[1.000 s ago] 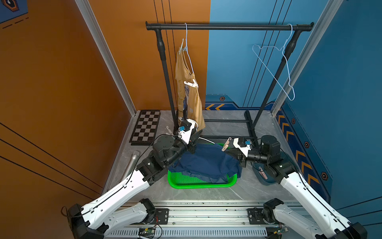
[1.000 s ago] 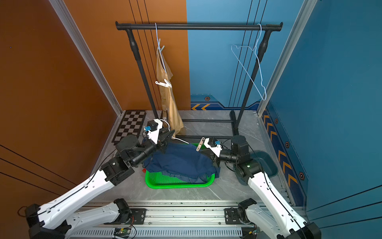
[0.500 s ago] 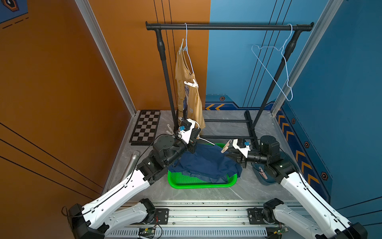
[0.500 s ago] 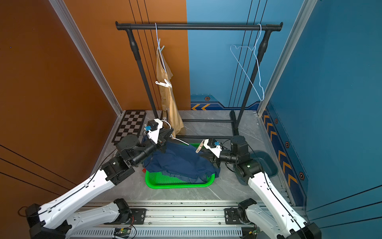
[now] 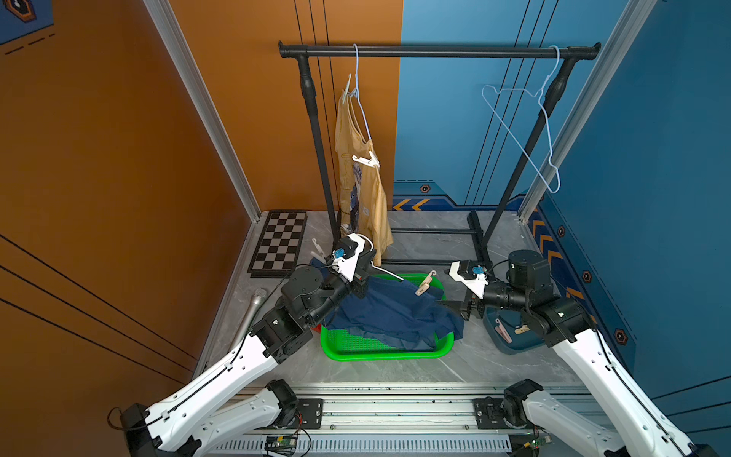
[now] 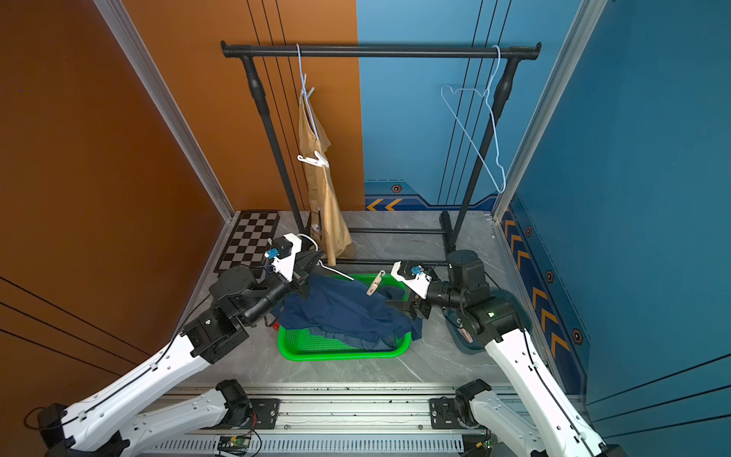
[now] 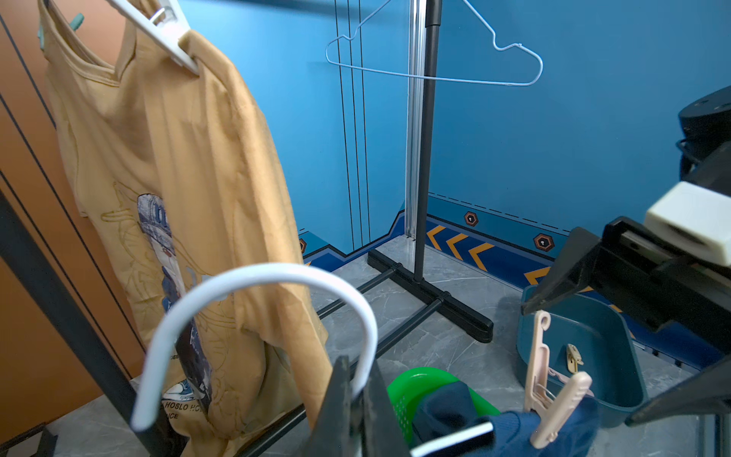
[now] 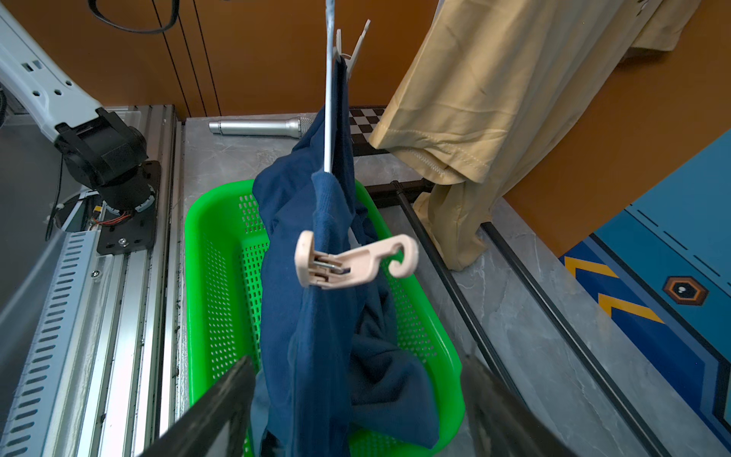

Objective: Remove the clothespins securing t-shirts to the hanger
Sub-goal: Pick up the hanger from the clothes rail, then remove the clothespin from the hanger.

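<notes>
Bimanual cell with garment rack, seen from the front. The left gripper (image 7: 358, 395) has its jaws pressed together on the neck of a white hanger (image 7: 257, 277), just below its hook. It holds the hanger low over the green basket (image 5: 379, 352). A navy t-shirt (image 5: 391, 312) drapes from this hanger into the basket, over darker blue cloth lying there.

A pale pink clothespin (image 8: 356, 261) is clipped onto the shirt's shoulder at the hanger end nearer the right arm, hooked end free. A white clothespin (image 8: 354, 43) sits at the far end of the same hanger.

The right gripper (image 8: 356, 362) faces the pink clothespin with its jaws spread wide, one on either side of the hanging cloth, and touches neither peg nor cloth.

At the back, a mustard t-shirt (image 5: 364, 190) hangs from the black rail (image 5: 435, 50). It is secured by a white peg (image 5: 367, 160) at mid-height and a pale green peg (image 6: 310, 91) near the hanger hook. A bare wire hanger (image 5: 526, 134) hangs at the rail's other end.

A dark blue bin (image 5: 510, 340) beside the right arm holds loose pegs (image 7: 573, 356). A checkerboard (image 5: 281, 241) and a silver microphone (image 5: 253, 308) lie on the floor beside the left arm.
</notes>
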You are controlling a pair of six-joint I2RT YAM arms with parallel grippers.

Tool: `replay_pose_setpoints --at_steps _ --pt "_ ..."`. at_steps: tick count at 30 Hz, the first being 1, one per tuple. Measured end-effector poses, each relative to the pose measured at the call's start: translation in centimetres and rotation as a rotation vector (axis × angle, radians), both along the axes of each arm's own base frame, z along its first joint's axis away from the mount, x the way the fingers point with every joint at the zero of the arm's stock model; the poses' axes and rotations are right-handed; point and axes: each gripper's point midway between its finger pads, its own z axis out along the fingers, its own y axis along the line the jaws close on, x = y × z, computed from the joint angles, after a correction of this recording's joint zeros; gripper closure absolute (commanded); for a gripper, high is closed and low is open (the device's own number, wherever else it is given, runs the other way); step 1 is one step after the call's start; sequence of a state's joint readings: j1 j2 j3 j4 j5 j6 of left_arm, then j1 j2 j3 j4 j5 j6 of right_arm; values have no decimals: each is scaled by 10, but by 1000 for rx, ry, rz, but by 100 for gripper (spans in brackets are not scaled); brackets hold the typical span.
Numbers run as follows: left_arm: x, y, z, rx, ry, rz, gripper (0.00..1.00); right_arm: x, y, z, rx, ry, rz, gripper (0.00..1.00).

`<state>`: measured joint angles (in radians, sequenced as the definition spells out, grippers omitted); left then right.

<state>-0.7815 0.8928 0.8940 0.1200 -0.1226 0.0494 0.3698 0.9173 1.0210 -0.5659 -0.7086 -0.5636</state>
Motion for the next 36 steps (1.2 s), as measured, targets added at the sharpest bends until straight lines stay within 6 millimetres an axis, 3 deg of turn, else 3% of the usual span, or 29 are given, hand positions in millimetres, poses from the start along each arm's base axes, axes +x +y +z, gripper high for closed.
replay_pose_setpoints --at_steps 7,18,23,28,36 --pt "-5 12 -2 8 -24 31 100 -9 10 0 -86 48 44 16" --pt "-4 14 -36 41 7 44 100 -6 36 -17 -165 181 68 14" --pt "-4 18 -33 23 -11 58 100 -5 52 -22 -183 244 60 10" --pt "-5 20 -34 15 -18 61 100 4 54 -33 -212 314 3 9" --pt "-6 21 -30 2 -30 62 100 4 65 -31 -210 346 7 16"
